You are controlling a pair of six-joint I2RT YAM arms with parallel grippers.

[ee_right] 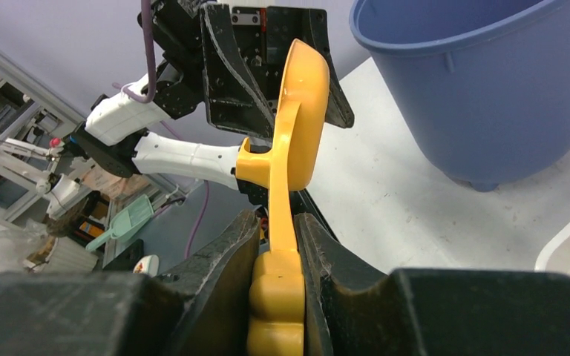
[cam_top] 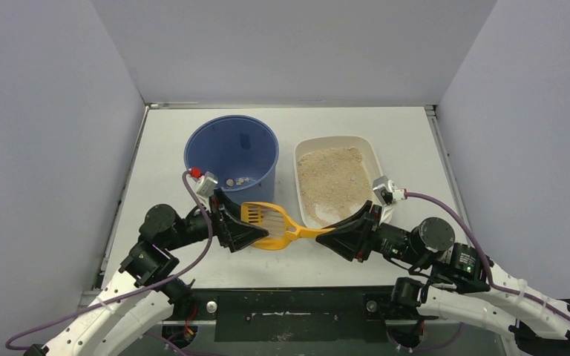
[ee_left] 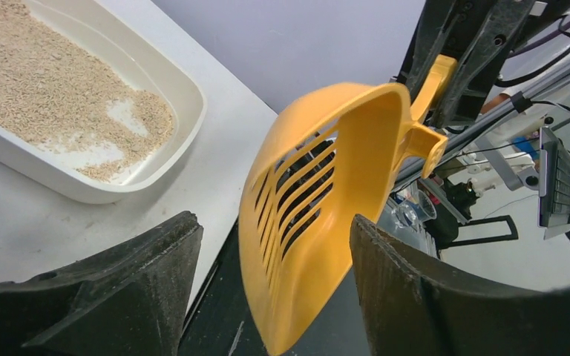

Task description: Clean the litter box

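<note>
The cream litter box [cam_top: 338,139] with tan granules stands at the right of the table, and its near corner [ee_left: 185,96] shows in the left wrist view. A yellow slotted scoop [cam_top: 276,219] hangs above the table between both arms. My right gripper [ee_right: 276,222] is shut on the scoop's handle [ee_right: 278,282]. My left gripper [ee_left: 274,222] is open, one finger [ee_left: 156,267] on each side of the scoop's head [ee_left: 319,193], with a gap on both sides. In the top view the left gripper [cam_top: 256,225] faces the right gripper [cam_top: 325,236].
A tall blue bucket [cam_top: 263,178] stands left of the litter box, with a few small pieces on its bottom. Its wall [ee_right: 490,89] rises to the right of the scoop in the right wrist view. The table's near edge lies just below both grippers.
</note>
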